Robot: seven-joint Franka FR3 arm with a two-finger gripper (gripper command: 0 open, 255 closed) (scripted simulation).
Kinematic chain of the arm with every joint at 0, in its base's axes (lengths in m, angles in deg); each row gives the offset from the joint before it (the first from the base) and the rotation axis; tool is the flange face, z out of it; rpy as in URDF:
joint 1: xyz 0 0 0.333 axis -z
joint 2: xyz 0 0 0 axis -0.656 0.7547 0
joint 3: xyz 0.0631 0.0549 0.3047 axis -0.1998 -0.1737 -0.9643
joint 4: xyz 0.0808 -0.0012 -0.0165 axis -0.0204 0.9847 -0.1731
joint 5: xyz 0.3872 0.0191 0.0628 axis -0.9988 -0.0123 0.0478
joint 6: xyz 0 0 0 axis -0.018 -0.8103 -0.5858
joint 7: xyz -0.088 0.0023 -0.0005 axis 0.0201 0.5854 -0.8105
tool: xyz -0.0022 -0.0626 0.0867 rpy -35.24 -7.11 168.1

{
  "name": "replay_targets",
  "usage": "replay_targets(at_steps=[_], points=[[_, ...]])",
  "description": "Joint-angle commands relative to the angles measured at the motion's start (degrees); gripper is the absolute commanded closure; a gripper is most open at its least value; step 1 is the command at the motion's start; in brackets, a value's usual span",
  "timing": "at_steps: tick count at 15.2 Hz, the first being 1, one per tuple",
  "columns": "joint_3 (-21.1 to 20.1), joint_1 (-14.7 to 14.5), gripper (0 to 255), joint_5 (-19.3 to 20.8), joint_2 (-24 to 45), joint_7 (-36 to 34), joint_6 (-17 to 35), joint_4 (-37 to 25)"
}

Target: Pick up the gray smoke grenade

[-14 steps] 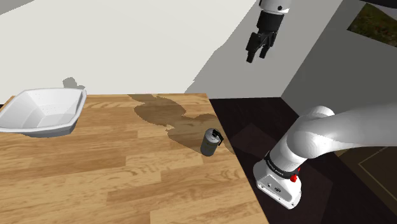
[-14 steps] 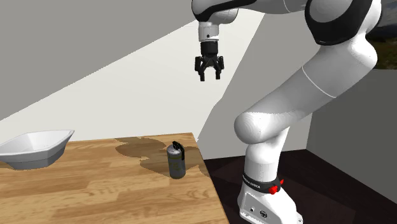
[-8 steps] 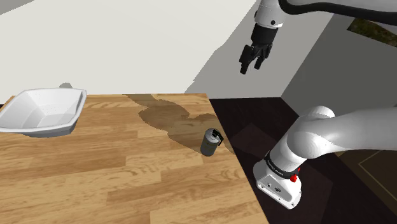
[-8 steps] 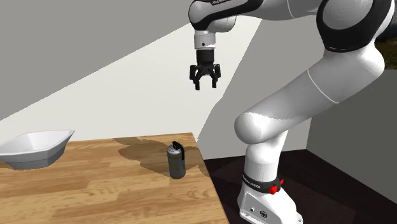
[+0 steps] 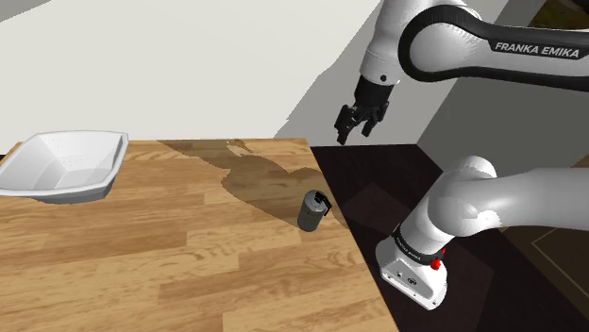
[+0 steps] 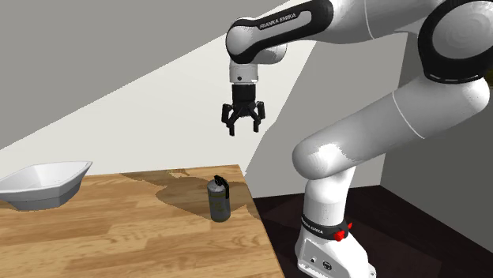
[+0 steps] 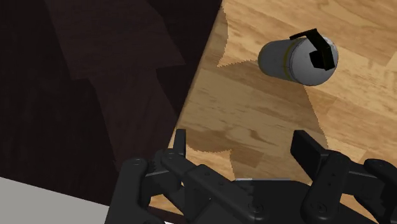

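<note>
1. Far from the gripper (image 5: 352,134), a white bowl (image 5: 61,165) sits on the wooden worktop (image 5: 142,255), irrelevant here.
2. The gray smoke grenade (image 5: 312,209) stands upright near the worktop's edge, below the gripper and slightly aside, untouched.
3. The gripper hangs wide open and empty, so this looks like the approach step. Next, descend and centre the fingers (image 7: 310,153) around the grenade's body.

A: Is there any writing that can be read here?

B: Yes. In the shoulder view, at about 2 o'clock, white letters "FRANKA EMIKA" stand on the dark cover (image 5: 529,58) of the arm (image 5: 472,200).

A: And in another place?

B: In the second exterior view, near 12 o'clock, the same two words stand on the dark joint (image 6: 272,28). At 5 o'clock a black band (image 6: 320,230) on the arm's foot carries white letters, too small to read.
</note>
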Motion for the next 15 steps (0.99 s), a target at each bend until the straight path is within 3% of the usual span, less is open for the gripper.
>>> replay_targets(at_steps=[1,6,11,15], points=[[-3.1,-1.2,0,-2.7,0.1,-3.7,3.3,2.5],[-10.6,-4.2,0,-8.8,1.8,-11.6,11.6,7.3],[-19.0,-6.5,0,-14.6,7.6,-19.7,21.6,9.5],[-20.1,-6.7,0,-15.4,9.3,-19.8,24.8,11.1]])
